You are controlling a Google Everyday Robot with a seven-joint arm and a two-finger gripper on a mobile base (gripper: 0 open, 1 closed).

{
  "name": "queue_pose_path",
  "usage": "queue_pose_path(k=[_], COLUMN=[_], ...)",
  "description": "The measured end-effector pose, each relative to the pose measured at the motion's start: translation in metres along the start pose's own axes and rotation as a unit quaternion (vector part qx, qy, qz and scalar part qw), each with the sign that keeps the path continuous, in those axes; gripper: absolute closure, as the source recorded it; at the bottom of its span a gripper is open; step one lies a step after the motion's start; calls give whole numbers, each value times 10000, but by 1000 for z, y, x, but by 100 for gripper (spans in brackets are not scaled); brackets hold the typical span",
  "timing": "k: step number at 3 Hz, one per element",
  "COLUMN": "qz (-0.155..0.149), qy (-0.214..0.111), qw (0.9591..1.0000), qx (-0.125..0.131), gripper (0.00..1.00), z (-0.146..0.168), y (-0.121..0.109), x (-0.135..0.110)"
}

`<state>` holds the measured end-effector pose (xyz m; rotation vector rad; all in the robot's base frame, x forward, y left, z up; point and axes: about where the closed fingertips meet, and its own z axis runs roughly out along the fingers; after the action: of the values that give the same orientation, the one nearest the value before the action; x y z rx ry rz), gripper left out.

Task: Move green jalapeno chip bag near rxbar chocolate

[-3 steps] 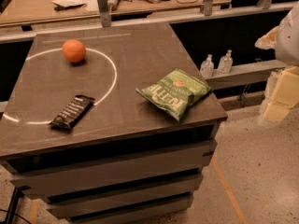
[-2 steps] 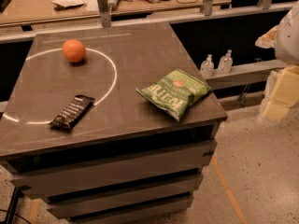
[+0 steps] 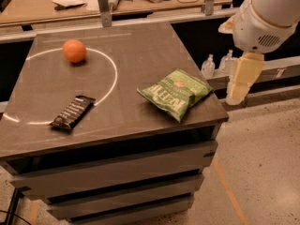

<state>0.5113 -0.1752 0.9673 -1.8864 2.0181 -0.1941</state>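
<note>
The green jalapeno chip bag (image 3: 176,93) lies flat near the table's front right corner. The rxbar chocolate (image 3: 72,112), a slim dark bar with pale lettering, lies at the front left, on the white circle line. My gripper (image 3: 243,78) hangs from the white arm (image 3: 265,18) just off the table's right edge. It is to the right of the bag and apart from it, holding nothing that I can see.
An orange (image 3: 74,50) sits at the back left inside a white circle line (image 3: 112,74) on the dark table (image 3: 140,46). Two small bottles (image 3: 208,65) stand on a ledge behind the right edge. A cluttered workbench (image 3: 70,3) runs along the back.
The arm and gripper have moved left, closer to the table's right edge. The bag, the bar and the orange have not moved.
</note>
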Motion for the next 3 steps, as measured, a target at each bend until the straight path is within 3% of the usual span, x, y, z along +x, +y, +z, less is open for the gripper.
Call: queue_pose_path(k=[1,2,3], qz=[-907,-1425,-1751], qy=[-278,-429,-752], qw=[9953,9884,9800], qx=[-195,-312,-571], gripper=[0,0,0], z=[52,86,117], y=[-25,-27,-23], x=[-34,-56,-77])
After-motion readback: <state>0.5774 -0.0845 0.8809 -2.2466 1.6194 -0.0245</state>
